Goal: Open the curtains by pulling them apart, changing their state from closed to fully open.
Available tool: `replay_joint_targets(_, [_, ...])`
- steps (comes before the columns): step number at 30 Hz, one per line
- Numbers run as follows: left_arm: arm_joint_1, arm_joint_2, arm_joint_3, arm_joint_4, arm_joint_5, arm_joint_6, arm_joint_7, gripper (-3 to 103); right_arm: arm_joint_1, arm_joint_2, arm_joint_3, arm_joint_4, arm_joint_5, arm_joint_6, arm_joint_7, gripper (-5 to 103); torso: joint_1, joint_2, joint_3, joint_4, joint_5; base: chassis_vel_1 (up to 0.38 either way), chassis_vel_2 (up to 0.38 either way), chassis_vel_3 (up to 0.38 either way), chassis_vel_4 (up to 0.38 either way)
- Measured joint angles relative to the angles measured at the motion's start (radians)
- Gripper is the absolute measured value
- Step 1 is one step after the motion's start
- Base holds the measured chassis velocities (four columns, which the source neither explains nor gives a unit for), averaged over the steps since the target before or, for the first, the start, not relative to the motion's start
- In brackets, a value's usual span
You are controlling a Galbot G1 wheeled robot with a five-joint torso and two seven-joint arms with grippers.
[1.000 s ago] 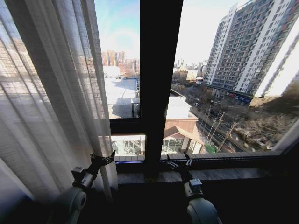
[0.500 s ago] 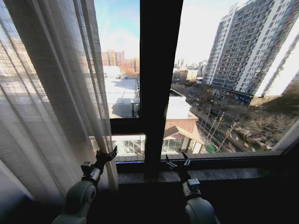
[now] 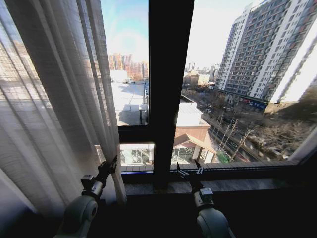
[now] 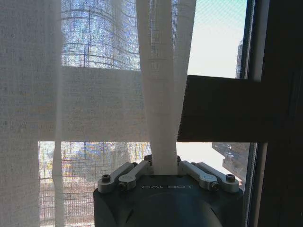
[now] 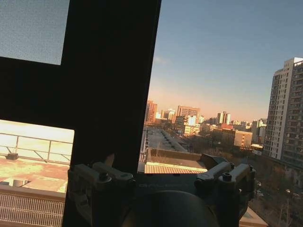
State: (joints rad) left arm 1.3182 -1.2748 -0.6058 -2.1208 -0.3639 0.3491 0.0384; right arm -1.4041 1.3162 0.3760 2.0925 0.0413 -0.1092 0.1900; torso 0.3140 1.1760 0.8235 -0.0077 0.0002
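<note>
In the head view you see the curtains (image 3: 54, 104) gathered on the left side of the window, their inner edge hanging just left of the dark window frame (image 3: 168, 74), with open glass and city buildings to the right. Your left gripper (image 3: 110, 165) sits low at that inner edge, its fingers closed on the hem of the fabric. Your right gripper (image 3: 189, 171) is raised in front of the foot of the frame's upright, above the dark windowsill (image 3: 237, 186), with its fingers spread apart and touching no fabric. In the left wrist view a bunched fold of the curtains (image 4: 163, 85) runs straight down into the left gripper (image 4: 165, 166), pinched between the finger linkages, while more sheer fabric hangs on one side and the dark window frame (image 4: 227, 109) stands on the other. In the right wrist view the right gripper (image 5: 161, 176) is spread wide open and holds nothing, facing the window frame (image 5: 111, 80) and the skyline beyond.
</note>
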Motion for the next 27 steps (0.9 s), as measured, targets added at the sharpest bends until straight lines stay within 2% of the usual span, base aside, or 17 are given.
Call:
replay_joint_targets(1, [0.008,-0.001,-0.007,-0.007,0.0,-0.006,0.007,7,0.0,0.0,0.0,0.002,0.0,0.0,0.0,100,0.0,0.0,0.0,0.0,0.0001,0.0,0.0,0.0,0.0])
replay_joint_targets(2, [0.008,-0.001,-0.007,-0.007,0.0,-0.006,0.007,7,0.0,0.0,0.0,0.002,0.0,0.0,0.0,100,0.0,0.0,0.0,0.0,0.0001,0.0,0.0,0.0,0.0])
replay_joint_targets(3, [0.021,-0.003,-0.016,-0.02,0.0,-0.01,0.011,3,0.0,0.0,0.0,0.005,0.001,-0.001,0.0,100,0.0,0.0,0.0,-0.0001,0.0,0.0,0.0,0.0,0.0])
replay_joint_targets(6, [0.053,-0.012,-0.041,-0.056,-0.002,-0.012,0.018,1,0.001,0.0,-0.002,0.012,0.003,-0.003,0.0,100,0.0,0.0,0.0,0.0,0.0,0.0,0.0,0.0,0.0])
replay_joint_targets(7, [0.1,-0.027,-0.085,-0.118,-0.003,-0.013,0.022,0,0.002,-0.001,-0.01,0.025,0.012,-0.005,0.0,100,0.0,0.0,0.0,0.0001,0.0,0.0,0.0,0.0,0.0])
replay_joint_targets(9, [0.124,-0.031,-0.117,-0.165,-0.004,-0.013,0.022,0,0.003,-0.003,-0.024,0.038,0.02,-0.007,0.0,100,0.0,0.0,0.0,0.0001,0.0002,0.0,0.0,0.0,0.0])
replay_joint_targets(16, [0.154,-0.044,-0.134,-0.221,-0.004,0.003,0.018,0,-0.005,-0.013,-0.032,0.072,0.006,-0.035,-0.019,100,0.0,0.0,0.0,0.0,-0.0001,0.0,0.0,0.0,0.0])
replay_joint_targets(27, [0.183,-0.054,-0.142,-0.251,0.006,0.004,0.017,0,-0.01,-0.02,-0.043,0.088,-0.019,-0.031,-0.021,100,0.0,0.0,0.0,-0.0001,0.0001,0.009,0.012,-0.007,-0.012])
